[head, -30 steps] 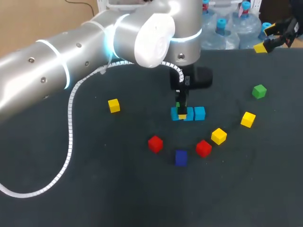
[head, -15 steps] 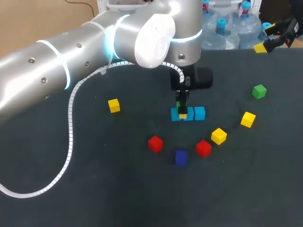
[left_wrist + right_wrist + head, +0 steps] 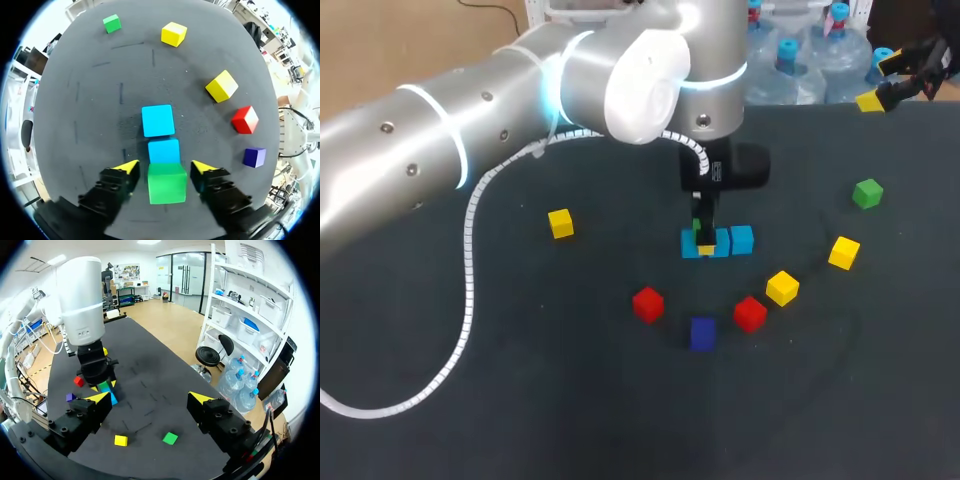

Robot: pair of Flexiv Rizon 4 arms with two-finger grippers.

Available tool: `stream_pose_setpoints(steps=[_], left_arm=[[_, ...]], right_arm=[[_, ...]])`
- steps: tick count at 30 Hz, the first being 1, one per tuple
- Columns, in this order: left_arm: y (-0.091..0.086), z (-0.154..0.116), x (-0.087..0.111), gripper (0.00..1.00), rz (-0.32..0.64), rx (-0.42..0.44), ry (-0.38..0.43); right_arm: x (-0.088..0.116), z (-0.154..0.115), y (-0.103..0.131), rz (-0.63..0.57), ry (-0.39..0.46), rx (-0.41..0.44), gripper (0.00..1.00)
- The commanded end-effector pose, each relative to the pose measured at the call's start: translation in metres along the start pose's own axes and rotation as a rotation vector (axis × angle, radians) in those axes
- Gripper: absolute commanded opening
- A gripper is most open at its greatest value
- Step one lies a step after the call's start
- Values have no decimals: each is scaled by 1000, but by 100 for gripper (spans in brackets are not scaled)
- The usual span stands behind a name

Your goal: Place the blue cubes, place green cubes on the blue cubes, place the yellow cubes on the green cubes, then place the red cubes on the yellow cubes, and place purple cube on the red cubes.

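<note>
The left gripper (image 3: 165,167) hangs over the middle of the dark table (image 3: 570,400), its yellow-tipped fingers straddling a green cube (image 3: 167,182) that sits across the left-end and middle cubes of a row of blue cubes (image 3: 158,120). A thin gap shows on either side of the cube in the left wrist view, so the jaws appear to be open around it rather than pinching it, though the margin is slim. Only the right-end blue cube of the row lies fully bare to its right, touching the middle one. The right gripper (image 3: 149,399) is held off at the far right corner of the table, jaws spread wide and empty. By this showing the blue layer is down and the green layer has only begun. A second green cube (image 3: 867,193) lies far to the right, well apart from the row. The three yellow cubes (image 3: 782,287) are scattered, one off to the left and two to the right. The two red cubes (image 3: 750,313) and the purple cube (image 3: 702,333) between them lie loose on the near side of the row. The rest of the green layer and all of the yellow, red and purple layers appear yet to be stacked.
</note>
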State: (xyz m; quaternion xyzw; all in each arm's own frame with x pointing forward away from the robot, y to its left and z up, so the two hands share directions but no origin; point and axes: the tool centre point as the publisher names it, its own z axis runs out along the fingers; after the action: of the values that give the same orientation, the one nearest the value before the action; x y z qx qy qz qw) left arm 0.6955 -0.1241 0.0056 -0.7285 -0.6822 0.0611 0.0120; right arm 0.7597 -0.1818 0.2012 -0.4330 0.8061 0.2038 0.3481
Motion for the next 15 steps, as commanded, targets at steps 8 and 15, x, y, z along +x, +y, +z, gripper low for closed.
stream_pose_setpoints(steps=[8, 15], left_arm=[[0, -37, 3, 100, 14, -36, 9], [-5, -68, 2, 100, 21, -49, 30]], right_arm=[[0, 0, 0, 0, -1, 1, 100], [0, 0, 0, 0, -1, 1, 100]])
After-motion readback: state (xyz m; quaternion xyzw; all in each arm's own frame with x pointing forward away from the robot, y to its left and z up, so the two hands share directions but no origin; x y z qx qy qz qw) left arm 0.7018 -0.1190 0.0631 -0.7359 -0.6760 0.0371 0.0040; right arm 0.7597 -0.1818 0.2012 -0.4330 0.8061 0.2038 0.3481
